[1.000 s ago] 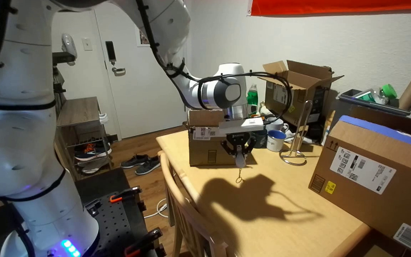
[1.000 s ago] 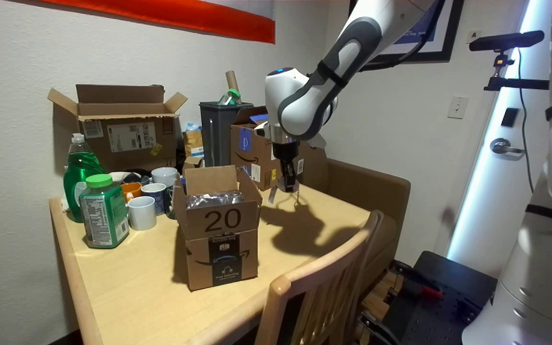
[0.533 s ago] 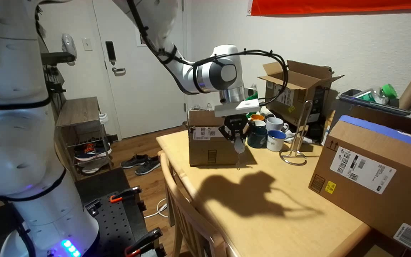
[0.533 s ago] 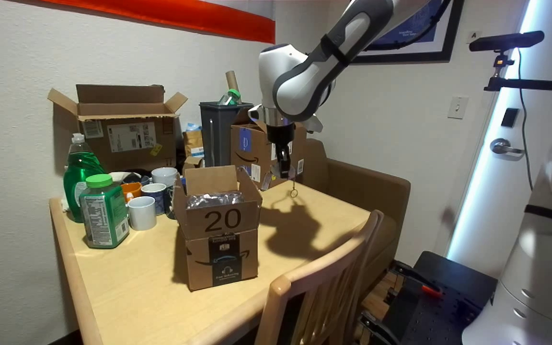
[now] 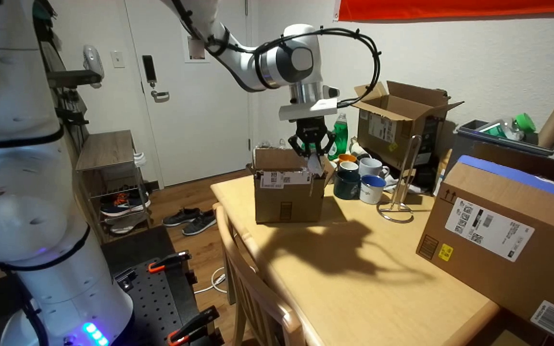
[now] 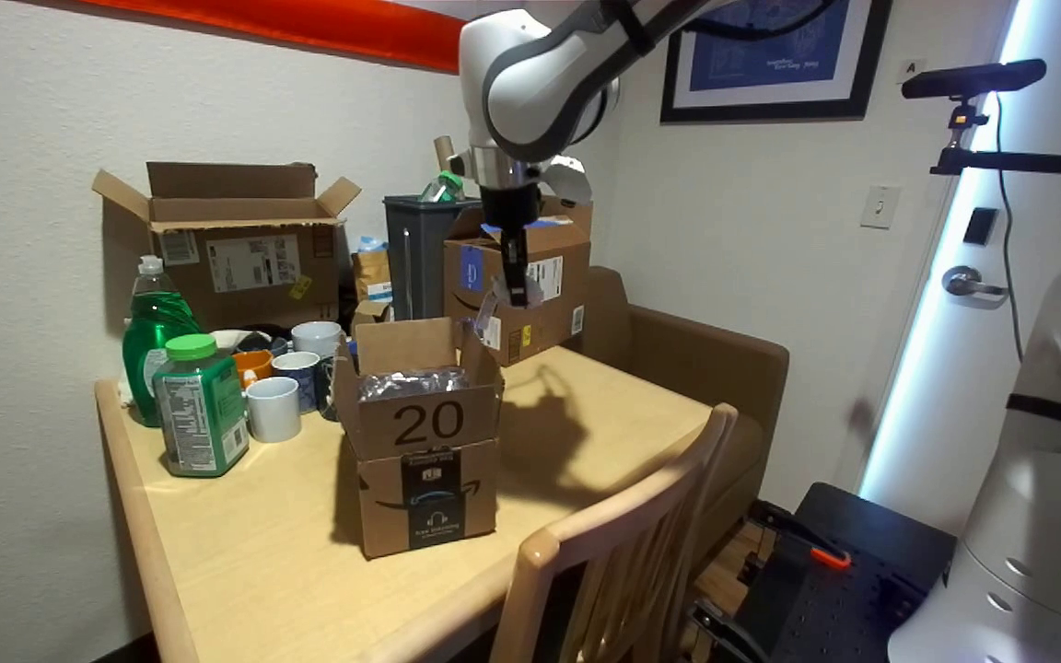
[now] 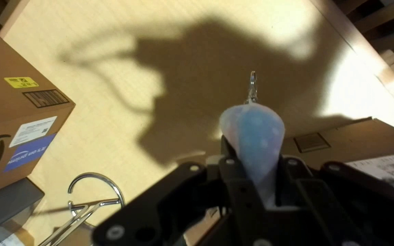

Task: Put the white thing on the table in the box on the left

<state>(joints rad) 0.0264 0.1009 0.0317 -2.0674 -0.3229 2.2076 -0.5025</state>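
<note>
The white thing (image 7: pixel 259 133) is a pale rounded lump with blue and pink tints in the wrist view and a small metal clip at its end. My gripper (image 7: pixel 255 162) is shut on its narrow part. In the exterior views the gripper (image 5: pixel 312 154) (image 6: pixel 518 302) holds the white thing (image 5: pixel 314 165) (image 6: pixel 531 293) in the air above the table (image 5: pixel 378 293). The small brown box (image 5: pixel 286 204) (image 6: pixel 429 497) stands open on the table with silvery wrapping inside. The white thing is beside the box, around rim height, overlapping its upper corner in an exterior view. The box (image 7: pixel 351 136) also shows in the wrist view.
Several mugs (image 5: pixel 372 190) and green bottles (image 6: pixel 199 405) stand near the box. A metal stand (image 5: pixel 404 178) is behind. A taller open box (image 5: pixel 397 125) is at the wall, a big labelled box (image 5: pixel 503 250) at the table's side. A wooden chair (image 6: pixel 623 525) is at the edge.
My gripper has risen with the white thing held in it and shifted toward the small box. The dangling clip has lifted with it. The boxes and mugs have not moved.
</note>
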